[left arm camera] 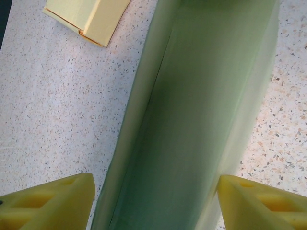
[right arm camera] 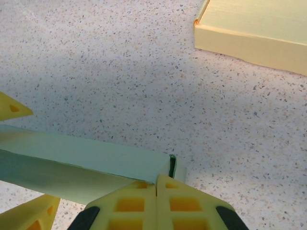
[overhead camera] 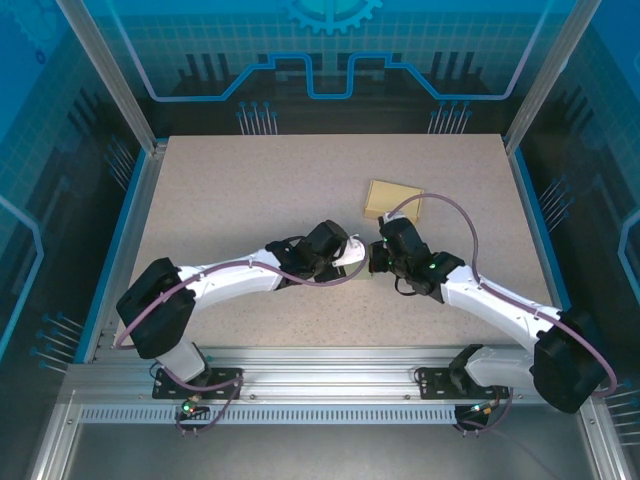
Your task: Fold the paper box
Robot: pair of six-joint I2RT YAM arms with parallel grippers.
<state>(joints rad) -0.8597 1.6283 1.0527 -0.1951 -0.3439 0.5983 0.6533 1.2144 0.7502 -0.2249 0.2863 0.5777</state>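
Both grippers meet at the paper box [overhead camera: 349, 254], mid-table, w/ an arm on each side of it.

Your L gripper [left arm camera: 156, 181] is spread wider than the box. The pale green box runs lengthwise btwn its yellow fingers [left arm camera: 53, 203], and there's still a gap at one long side, so it doesn't have the box across its width yet. Your R gripper [right arm camera: 157, 181] has its pads fully together at the box's end corner, right beside a small dark flap edge. You can't tell from the wrist cam if any paper is pinched btwn them. A 2nd yellow box [overhead camera: 393, 198] lies flat on the speckled table [overhead camera: 250, 190], just beyond the R gripper, apart from the green one.
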